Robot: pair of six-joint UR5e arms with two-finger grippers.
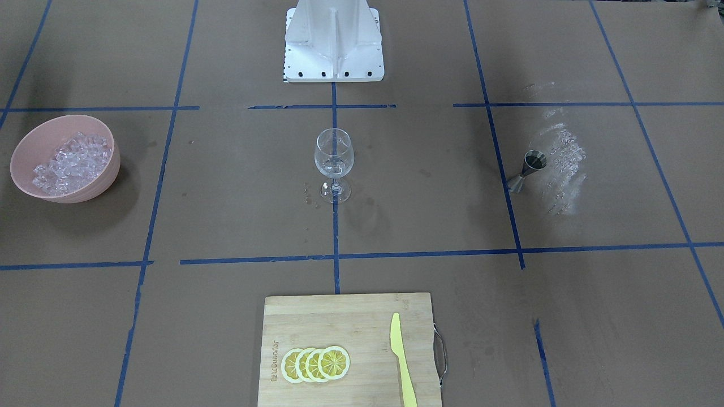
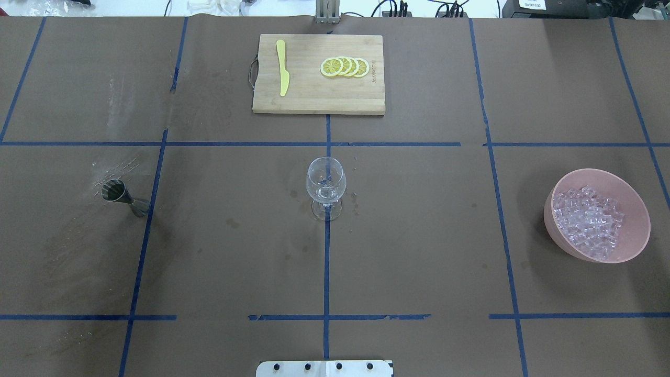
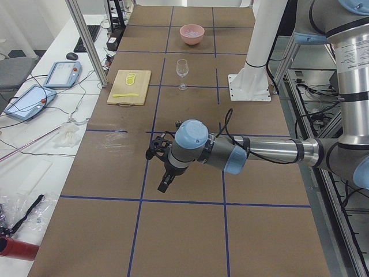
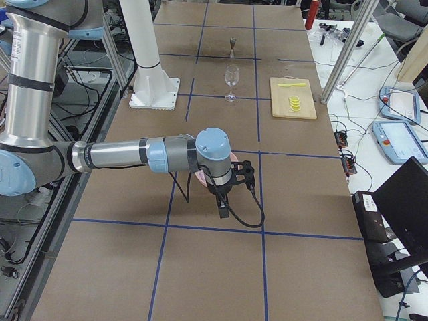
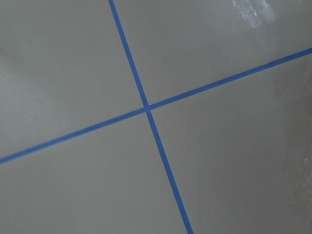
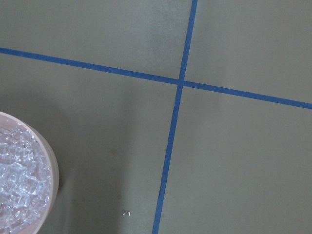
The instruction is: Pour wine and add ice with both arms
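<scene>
An upright wine glass (image 1: 334, 155) (image 2: 325, 180) stands at the table's centre; faint clear glints sit low in its bowl, and I cannot tell wine from them. The ice (image 1: 70, 161) (image 2: 589, 215) (image 6: 17, 187) fills a pink bowl (image 1: 107, 169) (image 2: 636, 230). A steel jigger (image 1: 527, 169) (image 2: 123, 197) stands on the opposite side. My left gripper (image 3: 162, 188) hangs above bare table near the jigger's side; I cannot tell its state. My right gripper (image 4: 221, 214) hovers beside the bowl, state unclear. Neither gripper shows in the overhead or wrist views.
A bamboo cutting board (image 2: 314, 99) (image 1: 317, 316) at the far edge carries lemon slices (image 2: 344, 67) and a yellow knife (image 2: 282, 73). The white robot base (image 1: 334, 45) sits at the near edge. Small droplets (image 1: 308, 195) lie by the glass foot.
</scene>
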